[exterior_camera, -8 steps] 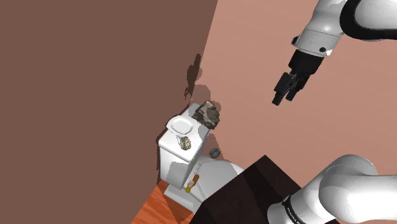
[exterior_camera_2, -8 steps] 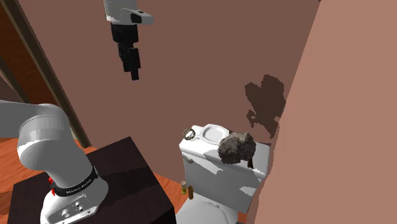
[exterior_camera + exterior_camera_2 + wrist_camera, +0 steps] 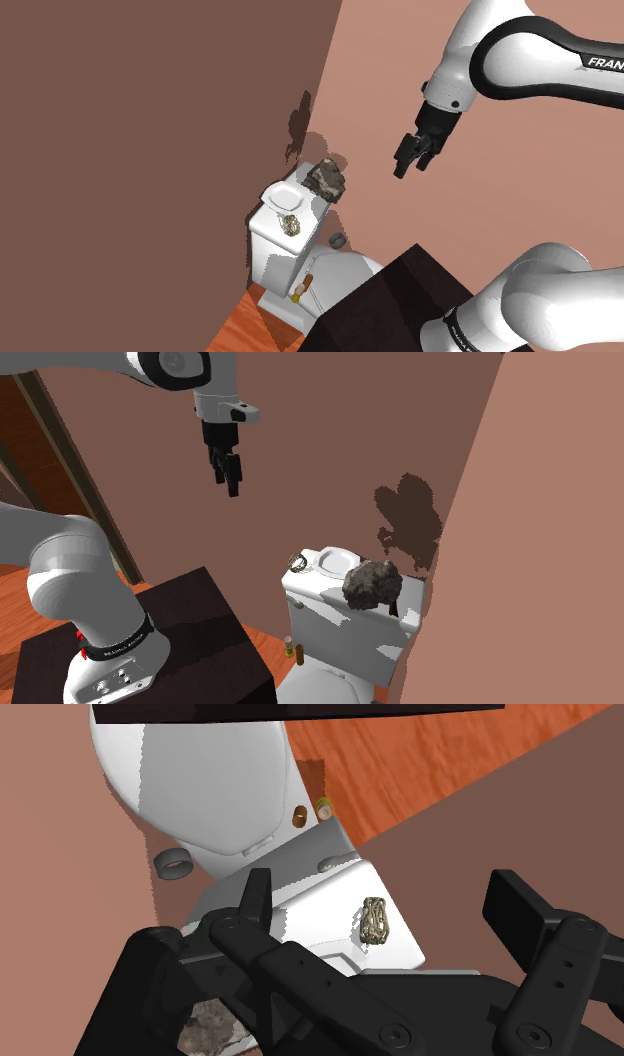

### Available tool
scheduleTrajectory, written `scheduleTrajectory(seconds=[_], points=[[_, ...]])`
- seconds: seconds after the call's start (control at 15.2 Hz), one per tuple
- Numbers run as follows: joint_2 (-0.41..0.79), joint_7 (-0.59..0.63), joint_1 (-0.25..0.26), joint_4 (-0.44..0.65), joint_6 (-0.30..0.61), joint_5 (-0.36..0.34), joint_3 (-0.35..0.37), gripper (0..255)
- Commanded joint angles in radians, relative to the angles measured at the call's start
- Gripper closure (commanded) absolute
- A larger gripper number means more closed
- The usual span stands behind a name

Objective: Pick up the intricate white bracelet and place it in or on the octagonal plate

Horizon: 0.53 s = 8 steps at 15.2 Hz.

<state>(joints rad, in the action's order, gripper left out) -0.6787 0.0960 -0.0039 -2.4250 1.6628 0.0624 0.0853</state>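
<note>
The bracelet (image 3: 290, 222) is a small pale, knotted ring lying on the white toilet tank lid (image 3: 268, 222), near the lid's end away from the corner. The white plate (image 3: 283, 193) sits on the same lid, farther along toward the corner. My black gripper (image 3: 412, 160) hangs open high in the air, well above and to the shoulder view's right of the tank. In the second exterior view the gripper (image 3: 230, 477) is up and left of the bracelet (image 3: 297, 562) and plate (image 3: 338, 561). From the wrist, the bracelet (image 3: 375, 920) lies between my spread fingers (image 3: 258, 899), far below.
A dark grey rock-like lump (image 3: 326, 178) sits on the tank's corner end beside the plate. Brown walls meet right behind the tank. A small grey ring (image 3: 338, 240) and a brown bottle (image 3: 298, 292) lie near the toilet bowl (image 3: 345, 275). The dark stand (image 3: 390, 300) is below.
The arm has swung the gripper toward the toilet: left and slightly down in the shoulder view, right and down in the second exterior view. The fingers stay open. Nothing on the tank moved.
</note>
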Motion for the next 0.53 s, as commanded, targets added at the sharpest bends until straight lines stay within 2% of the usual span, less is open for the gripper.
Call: scheduleTrajectory(seconds=[0.0, 0.46], points=[[0.051, 0.007, 0.0, -0.019, 0.075, 0.003, 0.01, 0], [0.263, 0.042, 0.0, -0.047, 0.322, 0.005, 0.049, 0]])
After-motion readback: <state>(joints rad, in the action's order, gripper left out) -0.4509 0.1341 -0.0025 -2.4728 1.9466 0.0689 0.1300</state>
